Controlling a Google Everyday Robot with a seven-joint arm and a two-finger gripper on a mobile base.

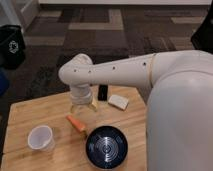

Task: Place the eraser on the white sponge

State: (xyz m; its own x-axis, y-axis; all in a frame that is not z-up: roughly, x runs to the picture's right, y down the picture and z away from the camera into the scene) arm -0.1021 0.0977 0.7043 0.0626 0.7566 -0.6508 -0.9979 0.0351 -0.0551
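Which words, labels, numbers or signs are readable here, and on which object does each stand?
No word or number can be read.
The black bin, at the left edge: a white sign, too blurred to read.
The eraser, white sponge, white cup, black bowl: no text shows.
The gripper, open, over the table beside the eraser: no label shows.

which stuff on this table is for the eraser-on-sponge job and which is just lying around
For the job: eraser, white sponge, claw hanging open over the table beside the eraser.
Just lying about: white cup, orange piece, black bowl.
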